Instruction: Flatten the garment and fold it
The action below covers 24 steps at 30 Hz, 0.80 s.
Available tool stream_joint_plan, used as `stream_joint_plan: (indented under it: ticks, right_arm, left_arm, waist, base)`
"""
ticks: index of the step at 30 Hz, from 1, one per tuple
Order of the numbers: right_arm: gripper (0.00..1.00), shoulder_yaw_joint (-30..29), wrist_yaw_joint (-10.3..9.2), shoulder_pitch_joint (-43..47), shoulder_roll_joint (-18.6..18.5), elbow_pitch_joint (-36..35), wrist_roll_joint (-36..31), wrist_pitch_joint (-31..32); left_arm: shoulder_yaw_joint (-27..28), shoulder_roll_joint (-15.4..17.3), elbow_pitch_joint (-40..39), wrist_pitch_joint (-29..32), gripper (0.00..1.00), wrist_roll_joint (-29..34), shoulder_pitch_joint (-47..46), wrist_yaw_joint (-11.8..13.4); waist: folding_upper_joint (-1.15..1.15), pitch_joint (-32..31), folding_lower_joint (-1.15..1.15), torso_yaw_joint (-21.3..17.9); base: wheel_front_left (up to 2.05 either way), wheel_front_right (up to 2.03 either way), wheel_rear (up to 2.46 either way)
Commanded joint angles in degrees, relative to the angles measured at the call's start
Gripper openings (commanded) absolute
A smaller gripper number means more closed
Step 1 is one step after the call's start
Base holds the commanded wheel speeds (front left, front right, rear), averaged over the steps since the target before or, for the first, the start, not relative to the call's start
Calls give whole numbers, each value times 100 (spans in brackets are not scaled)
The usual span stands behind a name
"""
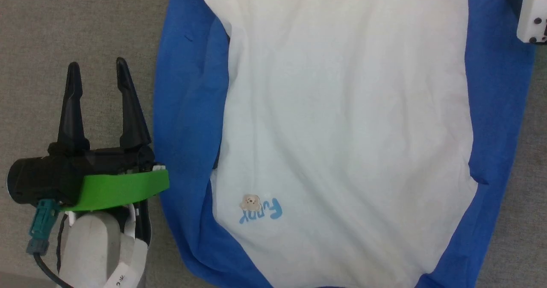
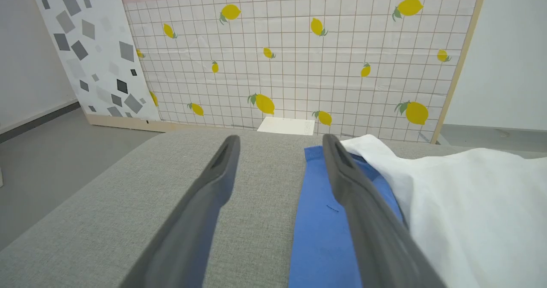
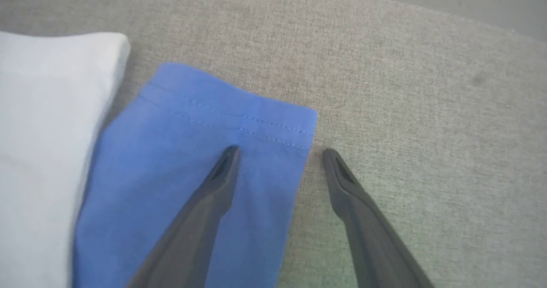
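The garment (image 1: 342,121) lies spread on the grey cloth surface, its large white panel on top and royal blue sleeves folded along both sides. A small "Funny" print (image 1: 260,210) sits near its lower left. My left gripper (image 1: 98,68) is open over bare surface just left of the left blue sleeve (image 2: 320,228). My right gripper (image 3: 280,151) is open above the hemmed end of the right blue sleeve (image 3: 222,121), one finger over the cloth, the other beyond its edge. Its pale wrist housing (image 1: 532,12) shows at the head view's top right.
The grey fabric surface (image 1: 77,27) extends left of the garment and right of it (image 3: 427,108). Beyond its far edge stand a lemon-patterned grid board (image 2: 299,53), a speckled panel (image 2: 85,44) and a small white box (image 2: 286,125).
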Motion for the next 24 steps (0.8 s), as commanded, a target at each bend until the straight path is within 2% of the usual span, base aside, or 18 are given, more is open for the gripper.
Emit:
stream_joint_plan:
  ticks: [1, 7, 11, 17, 24]
  right_arm:
    - [0, 11, -8, 118, 28, 205, 98, 92]
    - [0, -509, -8, 204, 56, 45, 466, -666]
    - [0, -826, -8, 541, -98, -95, 784, -971]
    - [0, -1279, -8, 1329, -452, -524, 1140, -990]
    - [0, -1878, -8, 2131, -690, -1474, 1236, -534]
  left_arm:
    - [65, -68, 41, -26, 100, 117, -77, -71]
    - [168, -169, 236, -26, 100, 126, 5, -201]
    - [255, -214, 349, -26, 100, 110, 116, -262]
    - [456, -249, 464, -26, 100, 97, 398, -338]
    - [677, -271, 439, -26, 100, 107, 815, -390]
  waist:
    - [0, -71, -1, -46]
    - [0, -517, -1, -145]
    - [0, -955, -1, -239]
    - [0, -1683, -1, -437]
    - [0, -2292, -1, -619]
  base:
    - [0, 0, 0]
    - [0, 0, 0]
    - [0, 0, 0]
    - [0, 0, 0]
    - [0, 0, 0]
